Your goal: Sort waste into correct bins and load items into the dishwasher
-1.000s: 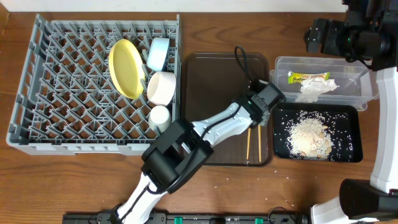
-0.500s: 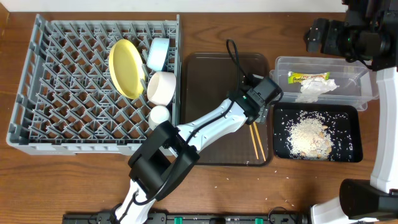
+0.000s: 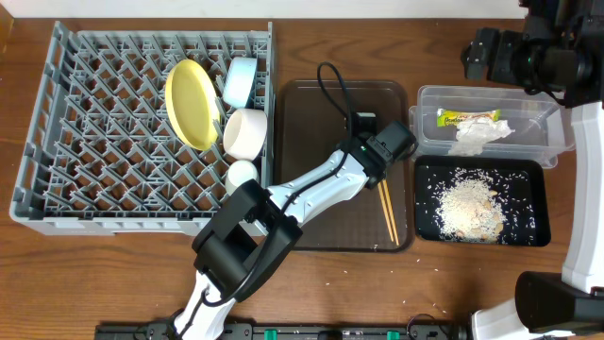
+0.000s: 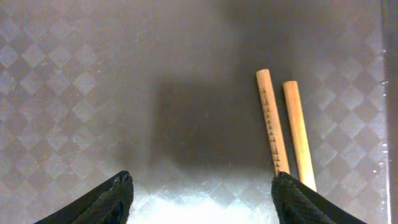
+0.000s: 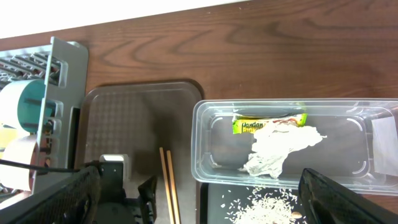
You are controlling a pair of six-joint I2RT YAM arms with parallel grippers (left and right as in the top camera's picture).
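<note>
My left hand [image 4: 202, 196] hangs spread wide over the brown tray [image 4: 74, 74], holding nothing. The chopsticks [image 4: 287, 134] lie flat along its right side, by one fingertip. My right hand [image 5: 199, 186], also wide, hovers over the clear tub [image 5: 211, 155].

overhead's looking straight down | left wrist's staring close-up at chopsticks [image 4: 272, 121], brown tray [image 4: 93, 81] | right wrist's catching both from higher up

Dishes: one yellow plate [image 3: 192, 102], one light blue bowl [image 3: 241, 80], one white bowl [image 3: 245, 132], one cup [image 3: 243, 175]. Chopsticks [image 3: 388, 212]: two. Waste: one wrapper [image 3: 469, 118], one napkin [image 3: 477, 138].
</note>
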